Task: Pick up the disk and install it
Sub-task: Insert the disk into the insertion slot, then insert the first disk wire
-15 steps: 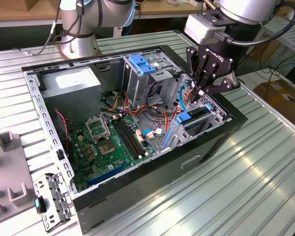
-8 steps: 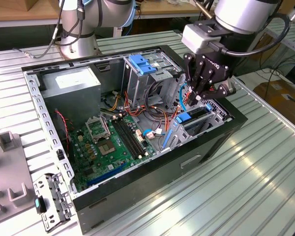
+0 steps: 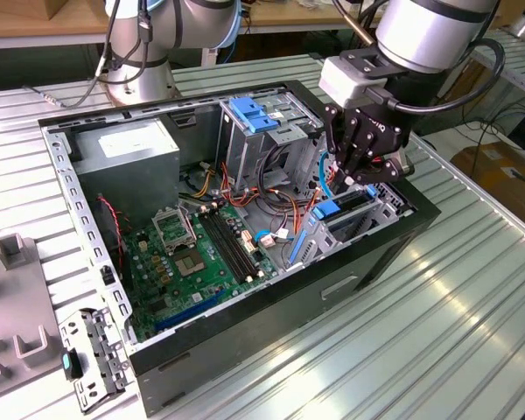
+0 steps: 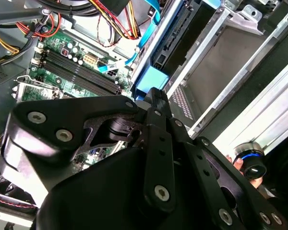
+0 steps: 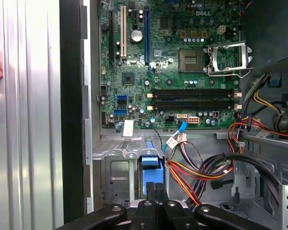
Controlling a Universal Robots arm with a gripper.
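A ribbed metal surface (image 3: 472, 289) fills the exterior view, and an open black case (image 3: 271, 306) lies on it across the middle of the frame. The arm (image 3: 429, 26) comes down from the upper part of the frame at the exterior view's right. Inside the case, the green board (image 3: 192, 254) covers the floor in the lower middle, and a grey power box (image 3: 127, 157) sits in the upper part toward the exterior view's left. A grey cage (image 3: 245, 144) with a blue latch (image 3: 249, 114) stands at upper centre.

The disk (image 3: 350, 203) stands on edge in the bay at the case corner, right of centre, directly under the gripper (image 3: 360, 175). In both wrist views the jaws are together, their tips at the disk's blue end (image 5: 150, 165) (image 4: 151, 81). I cannot tell whether they touch it. Red, yellow and black wires (image 3: 276, 188) lie between the cage and the disk.
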